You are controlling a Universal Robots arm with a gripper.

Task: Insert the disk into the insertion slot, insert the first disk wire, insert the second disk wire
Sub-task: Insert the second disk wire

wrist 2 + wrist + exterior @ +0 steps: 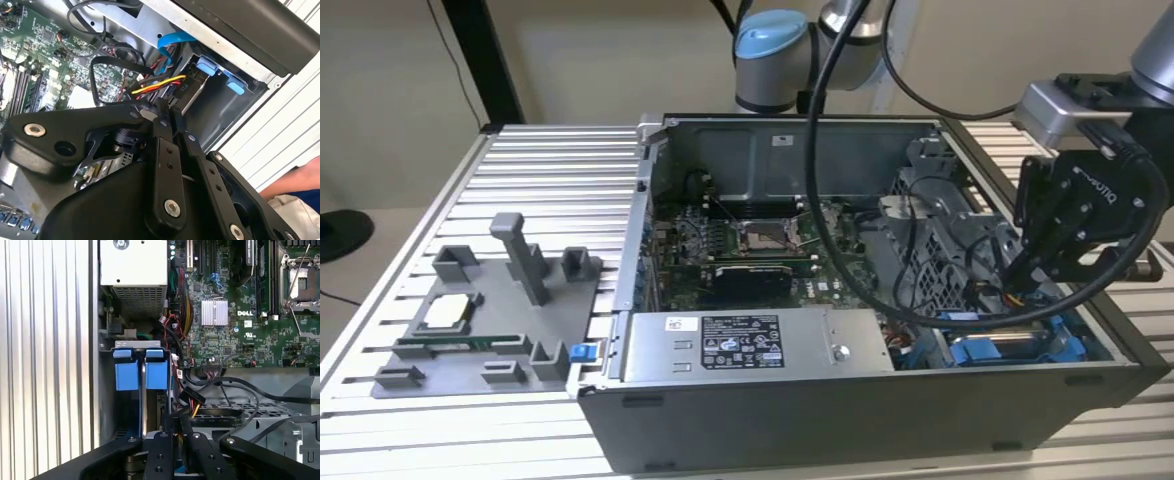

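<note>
The disk [192, 95] stands in the insertion slot [220, 117] at the case's corner on the exterior view's right. Its bright blue frame tabs [156, 371] stick out of the bay [1007, 348]. My gripper [167, 111] reaches down into the case just beside the bay [1023, 270]. Its fingers [166, 440] stand close together on a disk wire, a bundle of yellow, red and black leads [157, 84] ending in a black plug [192, 399]. The contact itself is partly hidden by the fingers. A flat blue wire [172, 42] curves above the bay.
The silver labelled power supply box [747, 345] fills the case front beside the bay. The motherboard [747, 240] lies behind it and a grey perforated cage [240, 410] flanks the gripper. A grey fixture [480, 320] sits on the slatted table. A person's arm [295, 182] is nearby.
</note>
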